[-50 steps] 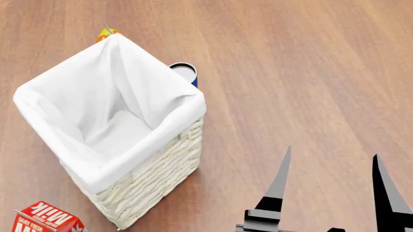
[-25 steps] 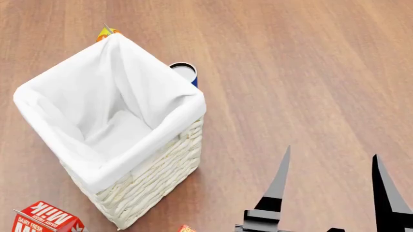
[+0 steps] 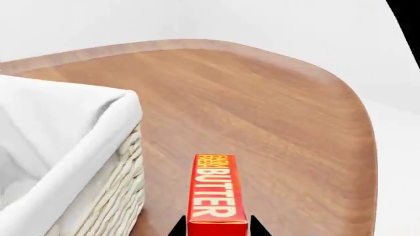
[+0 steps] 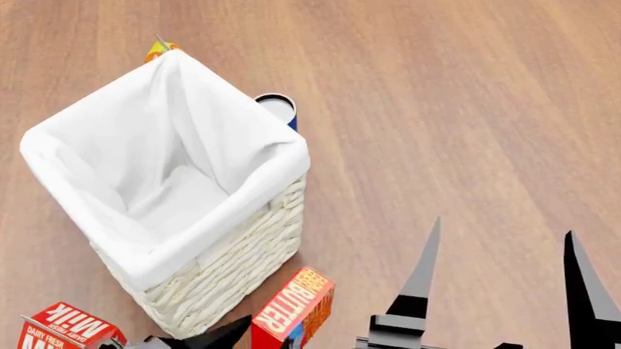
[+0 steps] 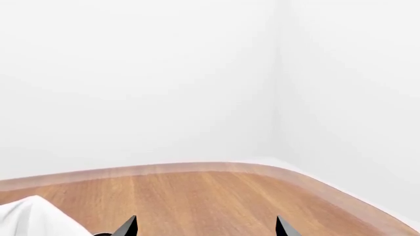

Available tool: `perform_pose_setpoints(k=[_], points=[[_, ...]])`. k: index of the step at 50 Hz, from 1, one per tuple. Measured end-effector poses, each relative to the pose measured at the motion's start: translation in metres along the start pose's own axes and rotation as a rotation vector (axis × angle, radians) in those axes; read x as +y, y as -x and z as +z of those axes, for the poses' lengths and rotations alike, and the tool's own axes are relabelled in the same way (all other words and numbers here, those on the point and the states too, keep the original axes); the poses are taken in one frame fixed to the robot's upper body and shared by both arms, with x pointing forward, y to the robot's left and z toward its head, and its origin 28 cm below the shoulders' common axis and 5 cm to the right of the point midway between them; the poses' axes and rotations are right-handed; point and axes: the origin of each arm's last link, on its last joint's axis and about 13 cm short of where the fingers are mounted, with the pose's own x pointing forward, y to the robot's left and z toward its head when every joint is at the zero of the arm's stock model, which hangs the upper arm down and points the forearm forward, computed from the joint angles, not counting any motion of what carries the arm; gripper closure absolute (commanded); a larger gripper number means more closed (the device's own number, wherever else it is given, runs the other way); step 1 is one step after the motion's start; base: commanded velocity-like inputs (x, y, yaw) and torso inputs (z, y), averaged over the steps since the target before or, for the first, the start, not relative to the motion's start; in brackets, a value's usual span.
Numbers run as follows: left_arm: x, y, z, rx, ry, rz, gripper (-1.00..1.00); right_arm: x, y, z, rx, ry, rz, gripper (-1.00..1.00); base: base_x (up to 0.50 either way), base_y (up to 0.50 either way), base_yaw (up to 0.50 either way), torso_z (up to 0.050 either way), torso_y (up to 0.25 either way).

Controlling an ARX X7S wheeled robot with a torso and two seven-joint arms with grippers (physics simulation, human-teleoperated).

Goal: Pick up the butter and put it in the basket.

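The butter (image 4: 294, 303), a small red and orange carton with "BUTTER" lettering, hangs at the bottom of the head view, just right of the basket's near corner. My left gripper (image 3: 218, 227) is shut on the butter (image 3: 217, 194), with a black finger pressed on each side. In the head view both left fingers show. The basket (image 4: 233, 269) is tall, cream woven wicker with a white cloth liner (image 3: 98, 147), and looks empty inside. My right gripper (image 4: 502, 227) stands open over bare wood at the lower right, its fingers wide apart (image 5: 206, 219).
A red milk carton (image 4: 68, 331) lies at the bottom left corner. A blue can (image 4: 278, 109) stands behind the basket's right side, and an orange-topped thing (image 4: 160, 51) peeks over its far corner. The table's rounded edge (image 3: 354, 98) runs beyond the butter.
The butter, held in my left gripper, has risen into the head view from the bottom edge, next to the basket's near corner. The right gripper has not moved.
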Motion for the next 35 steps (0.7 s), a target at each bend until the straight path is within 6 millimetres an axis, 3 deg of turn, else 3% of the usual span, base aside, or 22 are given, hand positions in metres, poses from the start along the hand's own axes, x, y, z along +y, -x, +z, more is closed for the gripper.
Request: perform_pose_setpoints(k=[12, 35], points=[[0.01, -0.005, 0.045, -0.074, -0.041, -0.017, 1.0, -0.001, 0.0, 0.002, -0.004, -0.004, -0.004, -1.0, 0.0, 0.0, 0.0, 0.0, 0.001], [0.056, -0.019, 0.117, -0.15, -0.16, 0.075, 1.0, -0.003, 0.0, 0.005, -0.013, -0.01, -0.011, -1.0, 0.0, 0.0, 0.0, 0.001, 0.001]])
